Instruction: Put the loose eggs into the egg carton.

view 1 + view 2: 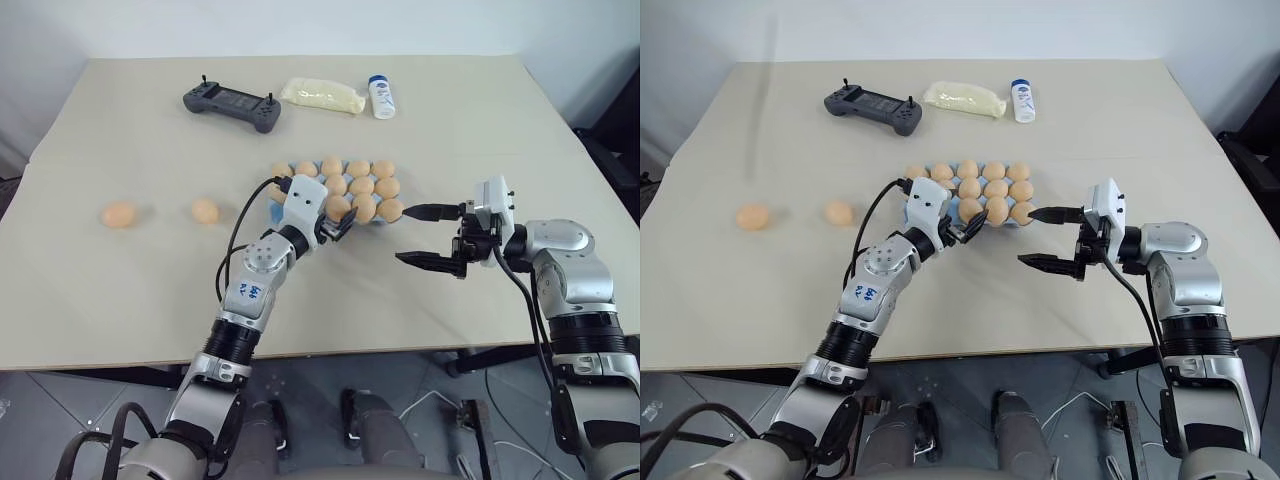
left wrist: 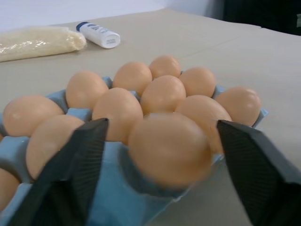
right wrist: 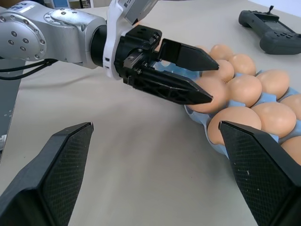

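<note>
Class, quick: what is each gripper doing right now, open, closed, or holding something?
Left gripper: open, fingers either side of an egg sitting in the egg carton.
Right gripper: open, holding nothing.

My two arms are made of silver-grey metal segments with rounded joints, and black ribbed rings sit between the segments. On my left forearm there is a small blue marking. Black cables run along both arms in loose loops. A white box-shaped module sits on each wrist. My left pincer (image 3: 181, 70) and my right pincer (image 1: 425, 236) each have two black pointed fingers with a fine textured inner surface.
</note>
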